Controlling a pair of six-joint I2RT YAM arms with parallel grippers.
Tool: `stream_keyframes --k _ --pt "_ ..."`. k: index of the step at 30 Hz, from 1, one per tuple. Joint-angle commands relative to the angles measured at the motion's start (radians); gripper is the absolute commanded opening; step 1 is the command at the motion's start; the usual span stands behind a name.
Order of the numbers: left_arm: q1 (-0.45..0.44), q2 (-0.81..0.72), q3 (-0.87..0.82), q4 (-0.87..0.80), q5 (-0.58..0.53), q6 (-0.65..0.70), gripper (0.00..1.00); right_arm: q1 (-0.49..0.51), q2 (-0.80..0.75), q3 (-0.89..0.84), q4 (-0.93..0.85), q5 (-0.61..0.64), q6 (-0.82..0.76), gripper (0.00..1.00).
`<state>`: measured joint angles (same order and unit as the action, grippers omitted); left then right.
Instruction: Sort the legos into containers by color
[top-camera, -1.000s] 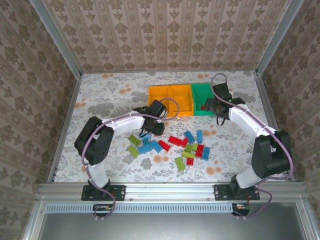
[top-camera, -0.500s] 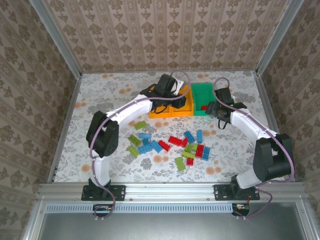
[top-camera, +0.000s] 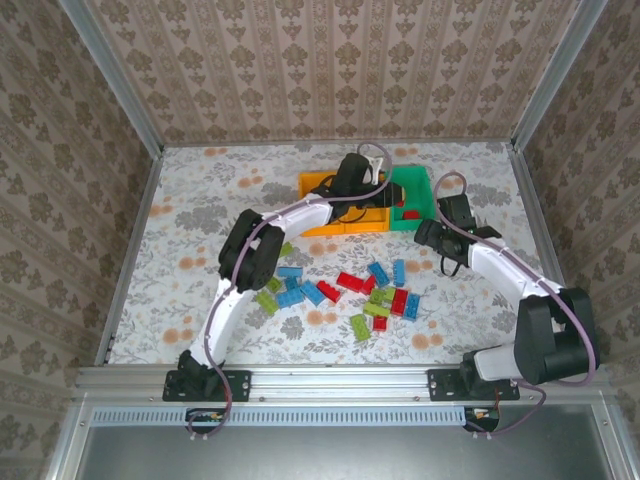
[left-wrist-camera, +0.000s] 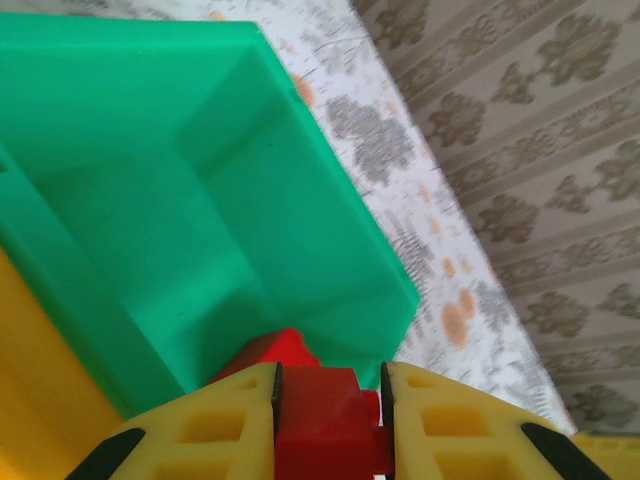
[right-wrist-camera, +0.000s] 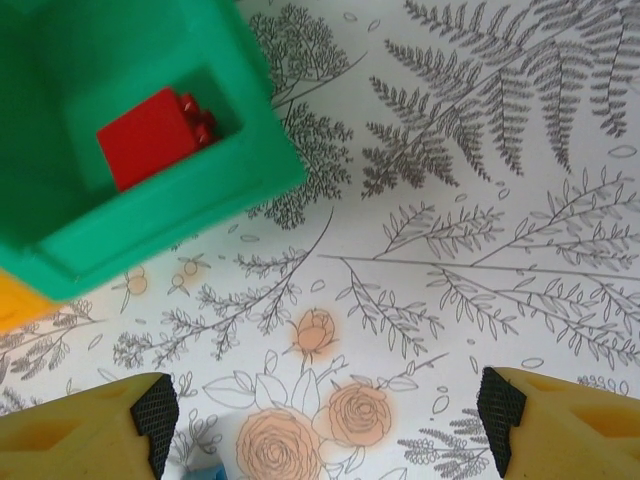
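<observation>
From the top camera I see the left gripper (top-camera: 388, 195) reaching far across the table (top-camera: 200, 220), over the spot where the orange-yellow bins (top-camera: 320, 187) meet the green bin (top-camera: 418, 190). The right gripper (top-camera: 432, 236) hangs just near of the green bin's near right corner. The loose legos (top-camera: 350, 295) lie in a mixed red, blue and lime scatter at mid-table, well near of the bins. A second red lego (top-camera: 410, 214) lies inside the green bin.

On the left wrist camera my left gripper (left-wrist-camera: 328, 390) is clamped on a red lego (left-wrist-camera: 325, 430), both yellow fingers (left-wrist-camera: 235, 425) pressed against its sides. Below it sits the green bin (left-wrist-camera: 150, 200), with an orange-yellow bin (left-wrist-camera: 30, 400) touching its side.

On the right wrist camera the right gripper (right-wrist-camera: 325, 410) stands wide apart over the flowered table cover (right-wrist-camera: 450, 200). The green bin (right-wrist-camera: 200, 190) sits at upper left with the second red lego (right-wrist-camera: 150, 135) on its floor.
</observation>
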<state>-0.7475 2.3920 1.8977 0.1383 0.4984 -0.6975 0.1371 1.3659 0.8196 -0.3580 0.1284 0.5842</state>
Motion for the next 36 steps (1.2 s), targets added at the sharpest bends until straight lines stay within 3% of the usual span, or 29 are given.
stream_keyframes --k 1,6,15,19,22,36 --pt "-0.012 0.027 0.071 0.089 0.043 -0.099 0.23 -0.006 -0.033 -0.040 0.033 -0.076 0.020 0.81" --pt "-0.016 0.042 0.104 0.004 -0.008 -0.068 0.30 0.033 -0.060 -0.092 0.016 -0.147 0.054 0.79" --pt "-0.018 0.040 0.129 -0.109 -0.069 -0.018 0.51 0.212 0.017 -0.051 -0.032 -0.111 0.090 0.79" --pt "-0.018 0.016 0.122 -0.138 -0.079 0.008 0.57 0.260 0.076 -0.021 -0.085 -0.073 0.106 0.76" --pt "-0.017 -0.042 0.077 -0.167 -0.117 0.057 0.66 0.266 0.090 -0.020 -0.103 -0.049 0.111 0.73" --pt "0.083 -0.377 -0.351 -0.149 -0.194 0.088 0.74 0.274 0.193 0.044 -0.100 -0.067 0.094 0.38"
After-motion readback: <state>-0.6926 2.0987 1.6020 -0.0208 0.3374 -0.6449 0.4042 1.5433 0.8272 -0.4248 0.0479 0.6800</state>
